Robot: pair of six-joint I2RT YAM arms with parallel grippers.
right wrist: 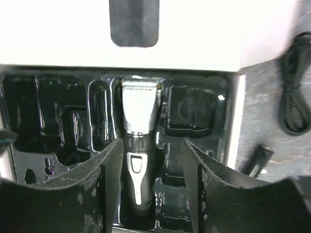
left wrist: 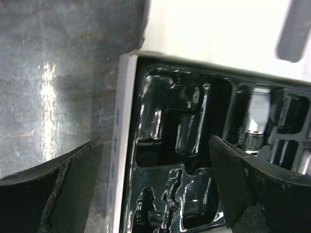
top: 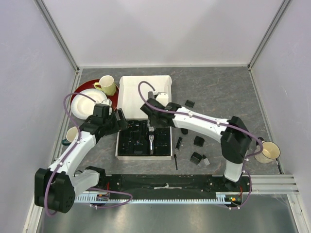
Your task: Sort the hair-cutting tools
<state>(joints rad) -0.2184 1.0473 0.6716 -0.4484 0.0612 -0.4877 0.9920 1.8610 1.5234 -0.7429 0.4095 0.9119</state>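
- Currently my right gripper (right wrist: 151, 155) hangs over the clipper (right wrist: 139, 141), which lies in a middle slot of the black tray (right wrist: 53, 111). The fingers stand apart on either side, with gaps showing.
- My left gripper (left wrist: 155, 141) gapes wide over the tray's left edge, holding nothing.
- Comb attachments (top: 198, 141), brush (top: 175, 162) and cord (right wrist: 294, 92) lie on the table (top: 218, 87), right of the tray.

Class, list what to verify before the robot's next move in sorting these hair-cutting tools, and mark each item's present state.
1. Clipper lying in tray slot: ok.
2. Right hand open, astride clipper: ok.
3. Left hand open, empty, over box edge: ok.
4. Comb attachments in tray: not ok, several on table.
5. Brush and cord in tray: not ok, both on table.
6. Clipper pressed fully home: cannot tell.
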